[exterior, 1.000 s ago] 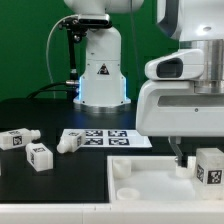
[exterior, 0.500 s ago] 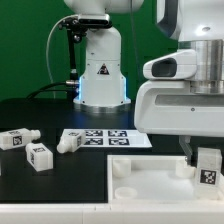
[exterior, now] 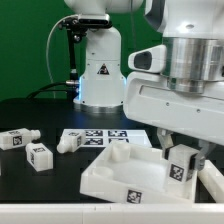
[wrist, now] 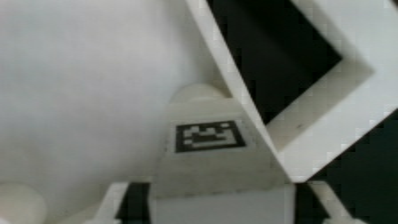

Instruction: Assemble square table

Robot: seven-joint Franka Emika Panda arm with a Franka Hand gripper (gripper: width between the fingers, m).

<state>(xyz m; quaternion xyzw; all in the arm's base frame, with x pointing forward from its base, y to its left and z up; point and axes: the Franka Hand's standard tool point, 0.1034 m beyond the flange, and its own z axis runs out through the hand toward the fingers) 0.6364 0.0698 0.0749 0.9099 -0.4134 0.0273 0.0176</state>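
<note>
The white square panel [exterior: 125, 172] lies at the front of the black table, turned so that one corner points forward, with a tag on its front wall. My gripper [exterior: 181, 158] is shut on a chunky white leg [exterior: 182, 166] with a tag and holds it at the panel's corner on the exterior view's right. In the wrist view the tagged leg [wrist: 214, 140] sits between my fingers [wrist: 121, 203], pressed against the panel [wrist: 89, 90] and its rim. Three more legs [exterior: 15, 138] [exterior: 40, 155] [exterior: 68, 143] lie loose at the exterior view's left.
The marker board [exterior: 105, 137] lies flat behind the panel, near the arm's white base [exterior: 100, 75]. The loose legs lie between the board and the table's edge on the exterior view's left.
The panel has swung and slid toward the exterior view's left, and one corner now points forward. My gripper has shifted left with the leg in it, and the leg now sits at the panel's corner.
</note>
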